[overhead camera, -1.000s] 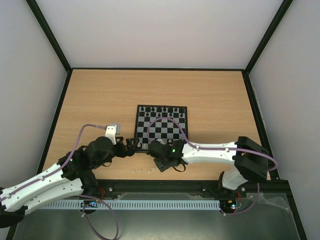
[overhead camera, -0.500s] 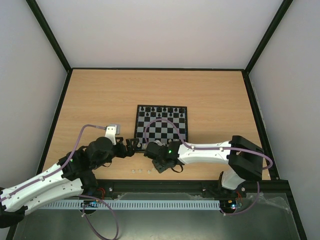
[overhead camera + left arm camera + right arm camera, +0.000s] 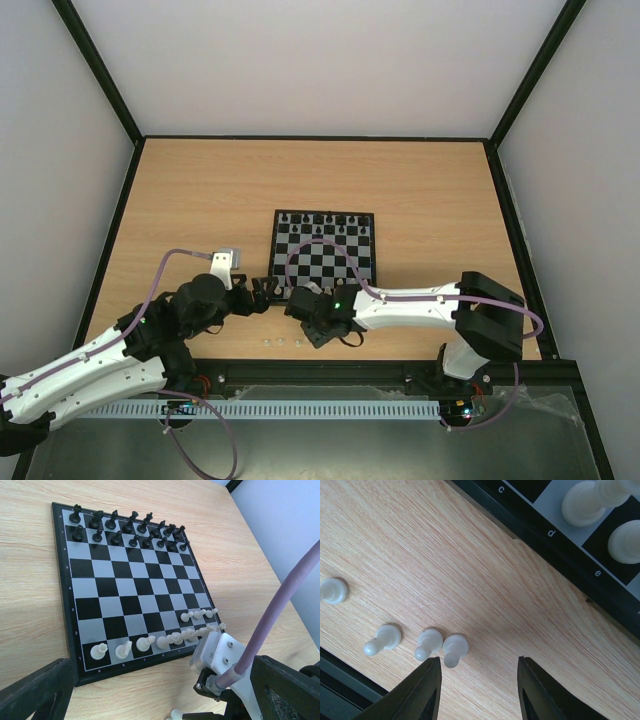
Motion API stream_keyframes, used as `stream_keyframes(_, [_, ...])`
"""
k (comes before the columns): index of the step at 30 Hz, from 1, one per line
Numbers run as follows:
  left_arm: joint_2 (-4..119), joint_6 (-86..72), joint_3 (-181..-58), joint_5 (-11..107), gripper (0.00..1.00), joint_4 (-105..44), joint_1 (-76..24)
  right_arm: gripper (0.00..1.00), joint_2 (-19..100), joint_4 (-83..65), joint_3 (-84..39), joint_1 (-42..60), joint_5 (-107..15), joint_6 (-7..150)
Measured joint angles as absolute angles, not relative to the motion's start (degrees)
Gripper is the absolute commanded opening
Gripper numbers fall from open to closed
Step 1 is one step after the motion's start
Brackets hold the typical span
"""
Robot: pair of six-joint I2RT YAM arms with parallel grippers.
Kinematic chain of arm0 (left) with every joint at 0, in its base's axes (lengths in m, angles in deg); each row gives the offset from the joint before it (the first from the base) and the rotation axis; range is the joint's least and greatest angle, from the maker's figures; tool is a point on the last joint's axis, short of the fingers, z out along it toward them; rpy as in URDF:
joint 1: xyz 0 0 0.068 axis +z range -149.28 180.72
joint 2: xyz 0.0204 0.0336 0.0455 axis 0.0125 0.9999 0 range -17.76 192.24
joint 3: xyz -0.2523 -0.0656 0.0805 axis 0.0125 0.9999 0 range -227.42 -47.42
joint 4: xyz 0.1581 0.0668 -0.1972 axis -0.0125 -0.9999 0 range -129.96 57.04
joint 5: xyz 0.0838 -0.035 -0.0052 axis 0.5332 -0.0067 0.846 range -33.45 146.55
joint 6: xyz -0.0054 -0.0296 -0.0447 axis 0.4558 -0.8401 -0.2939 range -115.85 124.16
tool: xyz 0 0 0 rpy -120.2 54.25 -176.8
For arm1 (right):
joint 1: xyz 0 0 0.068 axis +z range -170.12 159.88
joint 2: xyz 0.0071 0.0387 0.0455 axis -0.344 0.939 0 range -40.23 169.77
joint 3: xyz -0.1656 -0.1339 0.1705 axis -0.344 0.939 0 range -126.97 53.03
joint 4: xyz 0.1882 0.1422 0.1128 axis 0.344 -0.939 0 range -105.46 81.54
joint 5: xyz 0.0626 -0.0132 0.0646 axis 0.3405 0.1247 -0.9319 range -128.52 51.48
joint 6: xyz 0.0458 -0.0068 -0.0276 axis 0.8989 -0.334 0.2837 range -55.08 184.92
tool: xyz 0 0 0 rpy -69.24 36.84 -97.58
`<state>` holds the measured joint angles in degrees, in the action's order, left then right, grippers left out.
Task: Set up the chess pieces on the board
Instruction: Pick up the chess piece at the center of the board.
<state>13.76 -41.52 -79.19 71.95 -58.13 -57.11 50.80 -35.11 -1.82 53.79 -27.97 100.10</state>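
At the table's near edge, right claw: black, two-fingered, jaws spread wide with nothing between them, poised over the pale wood-grain table top.

Toward 9 o'clock from its gap, four tiny cream pawns loose on the wood. Two sit just beside each other, a third is near them, and the fourth is well apart at the view's edge.

Toward 1 o'clock, the small square chessboard with black and pale grey checks and a thin black border. Its near rim is lettered c, d, e, and cream pieces stand on the squares behind.

Left claw: black fingers at both lower corners of its own view, set wide, holding nothing.

At 12 o'clock from it lies the same chessboard. Cream pieces line the nearest rank, with a few more on the second rank toward 3 o'clock. Tiny black pieces fill the two far ranks.

At 4 o'clock, a white arm link trails a lilac cable (the right arm, crossing the corner).
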Motion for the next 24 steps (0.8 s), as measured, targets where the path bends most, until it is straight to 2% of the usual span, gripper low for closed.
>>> stream_keyframes(12, [13.76,-41.52,-79.16,71.95,0.99,-58.13,-57.11,0.36,53.92,-33.87,-2.19,53.81,-28.96,100.10])
stream_keyframes(24, [13.76,-41.49,-79.16,71.95,0.99,-58.13,-57.11,0.26,55.67,-33.67,-2.84,53.86,-28.65,100.15])
